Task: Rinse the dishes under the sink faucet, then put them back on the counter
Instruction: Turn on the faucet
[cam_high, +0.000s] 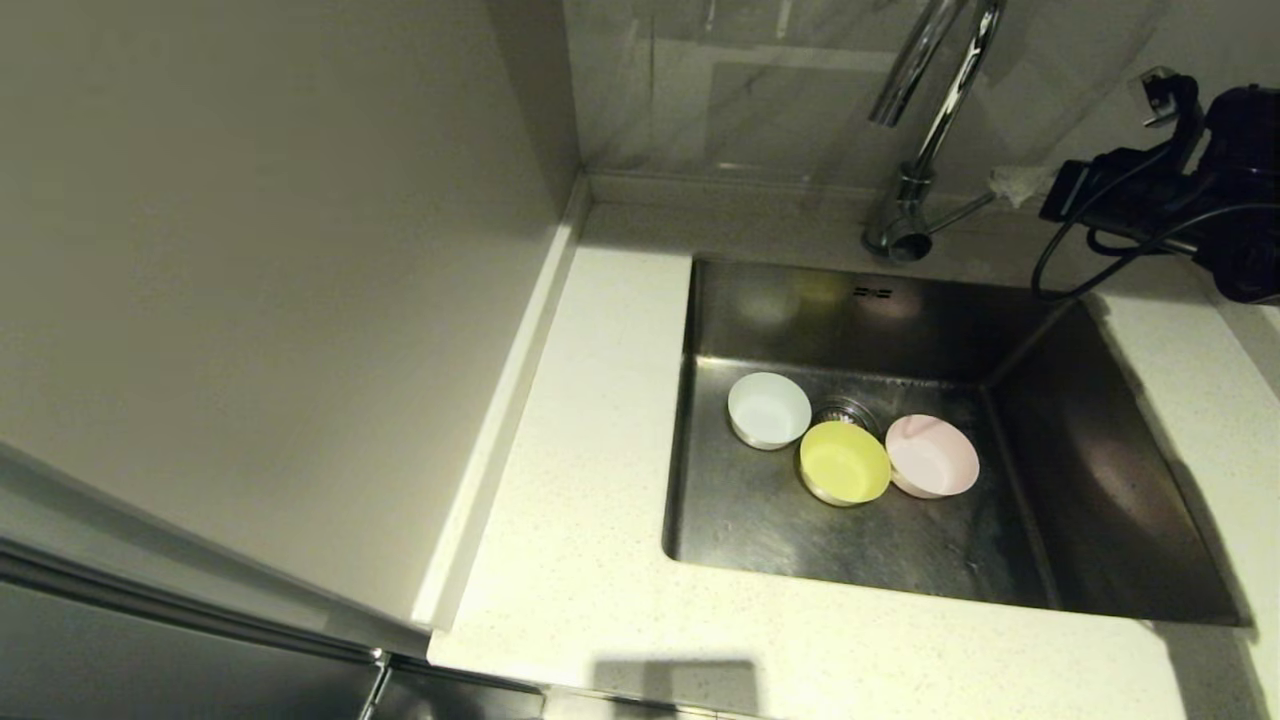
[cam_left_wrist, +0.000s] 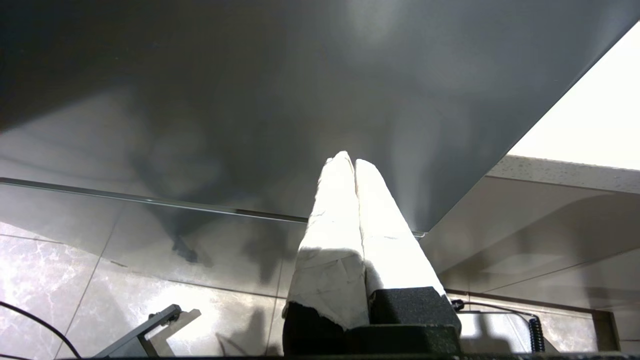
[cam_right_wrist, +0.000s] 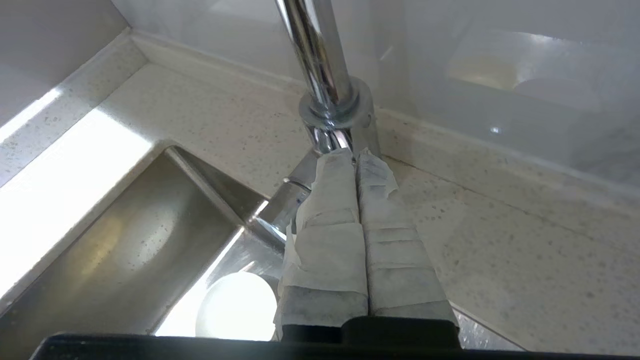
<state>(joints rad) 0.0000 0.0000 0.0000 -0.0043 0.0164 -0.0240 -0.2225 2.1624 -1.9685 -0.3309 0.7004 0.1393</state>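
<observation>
I have the right claw closed, empty, tips at the faucet base by the worktop's back edge. Three bowls sit in the sink around the drain. I judge the water step: next, nudge the lever. Left claw parked, closed.

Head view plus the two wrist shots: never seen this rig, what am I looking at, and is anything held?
It is a two-armed robot at a kitchen sink. The head camera looks down at the rectangular stainless-steel sink set in a pale speckled counter. In the basin lie three small round bowls: a white bowl, a yellow bowl and a pale pink bowl, near the drain. The other two cameras sit behind each arm's fingers. The right gripper, shut and empty, is at the base of the tall chrome faucet. The left gripper, shut and empty, hangs parked beside the counter.
</observation>
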